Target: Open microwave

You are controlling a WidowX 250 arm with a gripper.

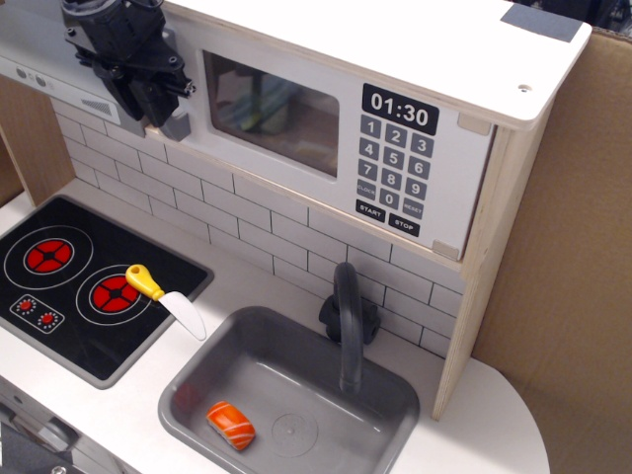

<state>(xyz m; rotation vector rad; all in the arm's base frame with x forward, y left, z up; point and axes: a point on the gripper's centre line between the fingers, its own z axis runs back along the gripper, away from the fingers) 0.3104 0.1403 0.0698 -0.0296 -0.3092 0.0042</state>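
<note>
The white toy microwave (326, 128) sits high under the top shelf, with a clear window, a black 01:30 display and a grey keypad on its right. Its grey vertical bar handle (176, 125) is at the door's left edge, and only the lower end shows. My black gripper (148, 104) is at the top left, its fingers shut on the handle and covering most of it. The door looks flush with the microwave's front, or very nearly so.
The grey range hood (39, 49) is just left of the gripper. Below are a black stove (79, 276) with red burners, a yellow-handled knife (163, 296), a grey sink (296, 395) holding a piece of salmon sushi (230, 425), and a black tap (348, 316).
</note>
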